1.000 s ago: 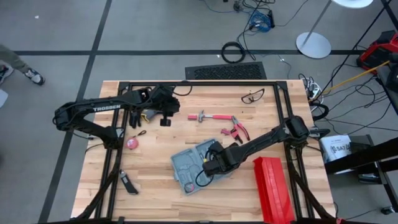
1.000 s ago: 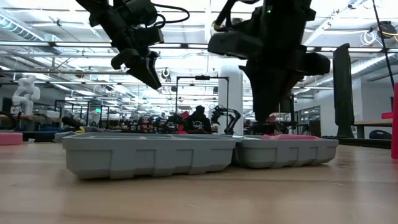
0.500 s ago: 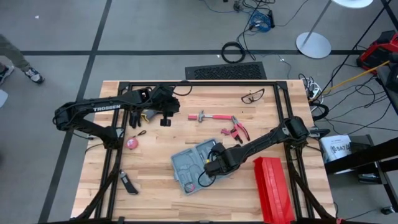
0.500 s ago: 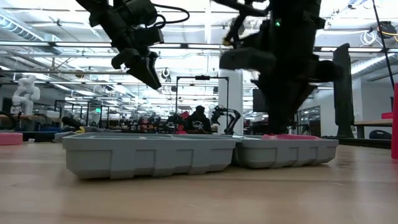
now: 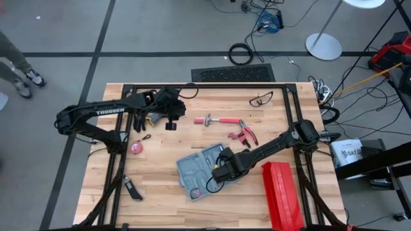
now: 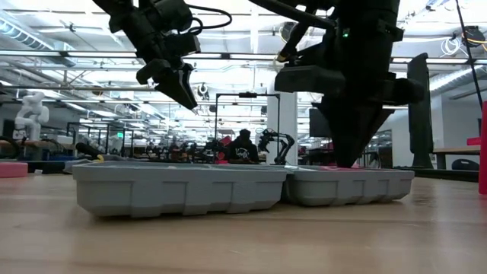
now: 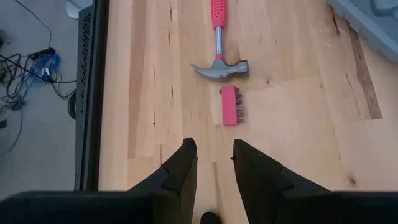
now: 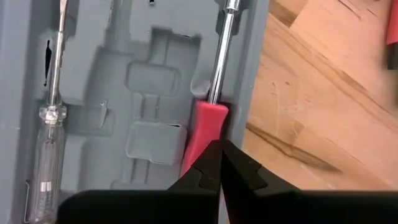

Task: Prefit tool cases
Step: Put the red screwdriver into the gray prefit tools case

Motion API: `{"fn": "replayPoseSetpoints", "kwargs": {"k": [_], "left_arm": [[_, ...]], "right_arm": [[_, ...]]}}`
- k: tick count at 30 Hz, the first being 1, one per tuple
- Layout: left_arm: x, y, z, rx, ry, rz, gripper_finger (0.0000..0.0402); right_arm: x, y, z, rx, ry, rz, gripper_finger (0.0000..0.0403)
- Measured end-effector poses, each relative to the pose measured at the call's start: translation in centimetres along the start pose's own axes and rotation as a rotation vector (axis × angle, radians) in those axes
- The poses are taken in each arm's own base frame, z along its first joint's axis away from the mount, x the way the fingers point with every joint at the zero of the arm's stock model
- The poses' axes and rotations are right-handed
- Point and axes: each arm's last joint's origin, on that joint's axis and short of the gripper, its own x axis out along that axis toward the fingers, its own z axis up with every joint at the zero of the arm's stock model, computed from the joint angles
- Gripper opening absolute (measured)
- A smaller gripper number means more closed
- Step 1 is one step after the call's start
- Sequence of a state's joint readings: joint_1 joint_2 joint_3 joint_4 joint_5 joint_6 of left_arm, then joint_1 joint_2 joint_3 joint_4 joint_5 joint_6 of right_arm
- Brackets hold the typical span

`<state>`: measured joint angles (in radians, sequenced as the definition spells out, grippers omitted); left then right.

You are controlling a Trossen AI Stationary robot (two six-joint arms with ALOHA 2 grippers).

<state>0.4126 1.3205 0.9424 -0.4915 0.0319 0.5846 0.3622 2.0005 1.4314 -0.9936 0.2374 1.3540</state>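
One tool case (image 5: pixel 200 168) lay open on worktop (image 5: pixel 160 192): rigid, light plastic, likely slippery; grip at rim. Right end effector (image 8: pixel 219 163) closed, pressing red-handled screwdriver (image 8: pixel 205 127). Left end effector (image 7: pixel 214 158) part-open, empty.

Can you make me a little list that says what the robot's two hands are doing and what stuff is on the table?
Right hand: shut, tip pressing the red-handled screwdriver lying in the case
Case: flat blue-grey plastic tool case, lying open, grey moulded slots inside
Also in case: clear-handled screwdriver
Left hand: partly open, empty, raised above the wooden table
Under left hand: pink-handled hammer, small pink bit holder
Elsewhere: long red ribbed box, red pliers, safety glasses
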Motion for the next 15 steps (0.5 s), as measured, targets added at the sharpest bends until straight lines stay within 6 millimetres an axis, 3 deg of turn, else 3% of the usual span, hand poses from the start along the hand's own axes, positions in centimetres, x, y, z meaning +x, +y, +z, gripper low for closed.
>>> {"fn": "replayPoseSetpoints", "kwargs": {"k": [6, 15], "left_arm": [[0.0, 0.0, 0.0, 0.0, 0.0, 0.0, 0.0109], [0.0, 0.0, 0.0, -0.001, 0.0, 0.0, 0.0109]], "right_arm": [[-1.5, 0.2, 0.7, -0.001, -0.056, 0.007, 0.0], [-0.4, 0.2, 1.4, -0.001, -0.069, 0.041, 0.0]]}}
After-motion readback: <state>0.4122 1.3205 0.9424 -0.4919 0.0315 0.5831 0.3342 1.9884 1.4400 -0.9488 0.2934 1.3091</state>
